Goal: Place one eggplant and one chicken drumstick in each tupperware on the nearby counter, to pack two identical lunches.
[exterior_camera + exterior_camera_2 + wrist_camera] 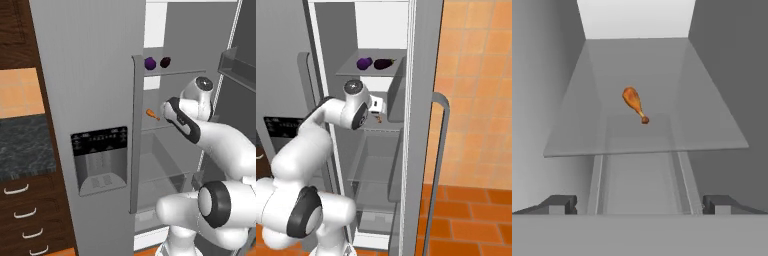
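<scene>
The gripper (640,204) stands with its jaws spread wide and nothing between them, reaching into the open fridge (95,100) at the level of the middle glass shelf (712,125). A chicken drumstick (634,103) lies on that shelf ahead of the gripper, apart from the fingertips (559,204), its thin bone end pointing back toward them. Two eggplants (365,63) sit side by side on the shelf above the gripper.

We are in a rendered kitchen. A tall grey fridge (90,100) with a dispenser panel (99,160) stands open, its glass shelves (647,130) holding two eggplants (376,63) and a chicken drumstick (635,104). Left of the fridge we see a dark speckled tabletop (25,145) above wooden drawers (25,215); orange tiles (476,75) cover the wall right of it.
</scene>
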{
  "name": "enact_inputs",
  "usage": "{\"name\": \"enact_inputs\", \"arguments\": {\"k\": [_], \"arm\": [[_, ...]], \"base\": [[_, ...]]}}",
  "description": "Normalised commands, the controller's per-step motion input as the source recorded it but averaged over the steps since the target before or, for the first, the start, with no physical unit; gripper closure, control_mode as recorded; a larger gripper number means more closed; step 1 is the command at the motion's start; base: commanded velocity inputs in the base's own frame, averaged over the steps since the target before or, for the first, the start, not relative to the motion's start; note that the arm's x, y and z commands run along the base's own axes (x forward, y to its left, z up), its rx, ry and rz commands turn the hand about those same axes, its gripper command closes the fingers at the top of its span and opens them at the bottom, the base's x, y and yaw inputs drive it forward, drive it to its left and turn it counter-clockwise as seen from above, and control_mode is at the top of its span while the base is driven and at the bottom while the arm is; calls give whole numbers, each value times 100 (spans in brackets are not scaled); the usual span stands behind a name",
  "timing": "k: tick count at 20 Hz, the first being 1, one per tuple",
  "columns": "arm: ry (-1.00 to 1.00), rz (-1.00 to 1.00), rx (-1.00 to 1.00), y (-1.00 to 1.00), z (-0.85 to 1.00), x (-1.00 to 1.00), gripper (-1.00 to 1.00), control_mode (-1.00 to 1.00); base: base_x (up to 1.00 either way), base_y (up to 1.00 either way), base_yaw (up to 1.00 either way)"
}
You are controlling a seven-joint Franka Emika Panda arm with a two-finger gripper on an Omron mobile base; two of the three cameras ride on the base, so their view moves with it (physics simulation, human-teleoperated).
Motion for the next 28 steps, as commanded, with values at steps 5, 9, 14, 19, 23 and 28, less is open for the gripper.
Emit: {"name": "enact_inputs", "arguments": {"k": [5, 9, 14, 19, 23, 28], "arm": [[0, 9, 9, -8, -36, 40, -100, -100], [0, 0, -2, 33, -19, 34, -100, -100], [0, 0, -1, 33, -21, 42, -100, -100], [0, 0, 0, -7, -12, 62, -100, -100], [0, 0, 0, -7, -4, 47, -100, -100], [3, 0, 0, -4, -22, 45, -100, -100]], "base": [[0, 0, 0], [0, 0, 0], [0, 0, 0], [0, 0, 0], [0, 0, 0], [0, 0, 0]]}}
